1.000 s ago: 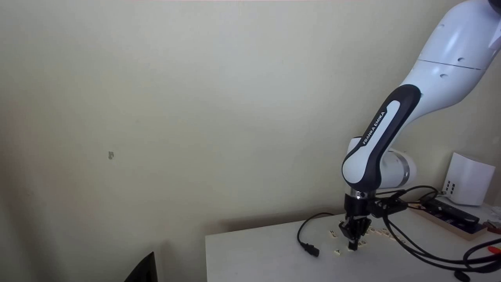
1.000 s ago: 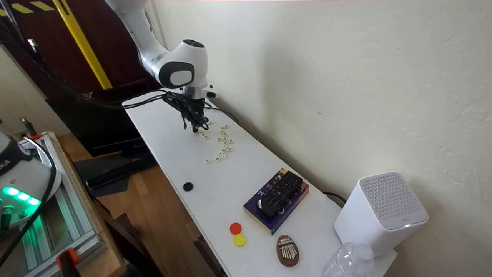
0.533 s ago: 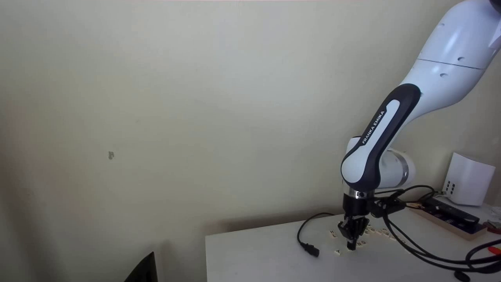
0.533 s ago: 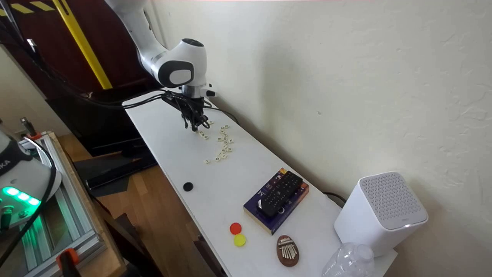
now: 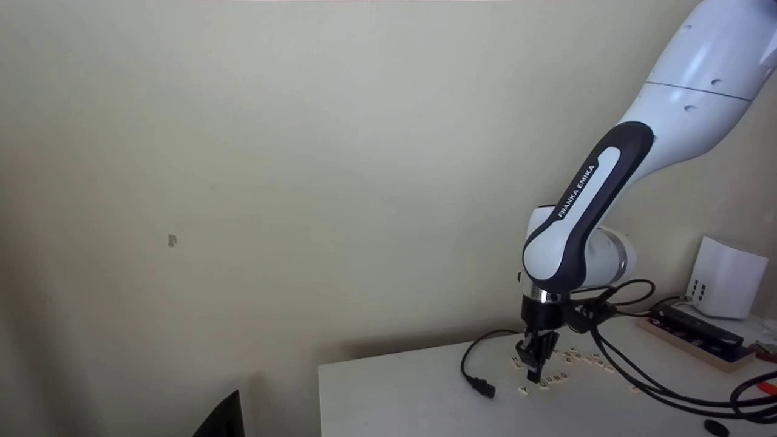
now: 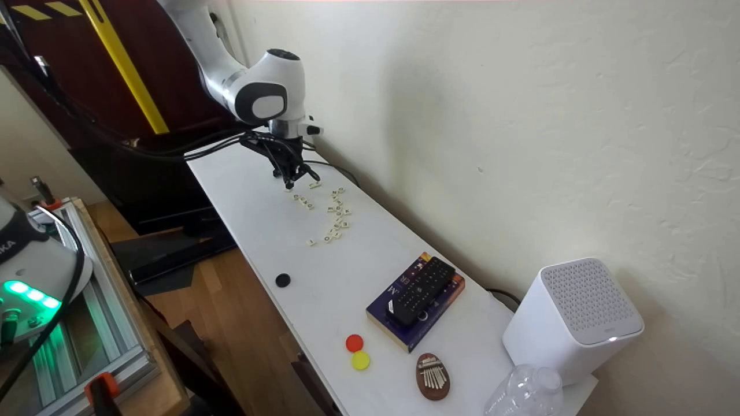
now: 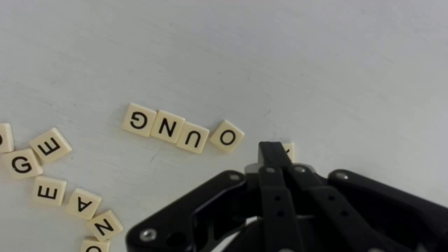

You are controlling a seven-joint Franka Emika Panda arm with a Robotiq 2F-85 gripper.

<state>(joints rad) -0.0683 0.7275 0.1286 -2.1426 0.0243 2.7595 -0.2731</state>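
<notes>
Plug (image 5: 482, 387) and tiles (image 7: 167, 126) lie near the closed pincer (image 7: 275, 151), which partly hides one tile (image 7: 290, 151).

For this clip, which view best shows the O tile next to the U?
The wrist view: the O tile lies large and unobscured there, clear of the fingers, its letter sharp. Both exterior views show it too, uncovered but tiny, its letter barely legible.

Wrist view: cream square letter tile (image 7: 290, 152), mostly behind black two-fingered pincer (image 7: 275, 154) | in an exterior view: clear plastic bottle (image 6: 526, 394), near wall-side corner of white desk (image 6: 318, 277), lower part cut off
</notes>
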